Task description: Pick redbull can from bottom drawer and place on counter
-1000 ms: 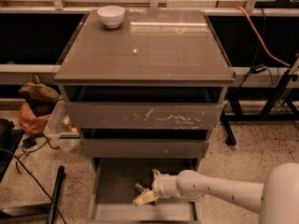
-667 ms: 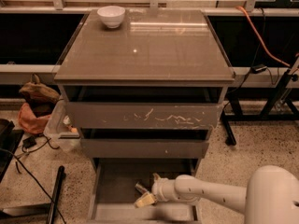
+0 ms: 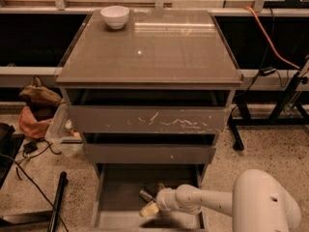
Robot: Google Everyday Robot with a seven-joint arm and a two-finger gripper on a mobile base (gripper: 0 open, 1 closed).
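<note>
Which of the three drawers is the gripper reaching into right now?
The bottom drawer, the lowest one, pulled out so its floor shows; the gripper sits inside it. The middle drawer and scratched top drawer are barely out.

Glossy counter point(image 3: 159, 47), scratched top drawer point(image 3: 149, 120); smooth plastic gripper point(image 3: 147, 202) inside bottom drawer point(image 3: 120, 192)

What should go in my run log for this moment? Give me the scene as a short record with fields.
gripper: down inside the bottom drawer, near its front middle
arm: reaches in from the lower right
bottom drawer: pulled out, floor showing
can: cannot be made out clearly; not on the counter
counter: holds a white bowl at its back left corner
top drawer: scratched front
task stage: can not yet placed on the counter
</note>
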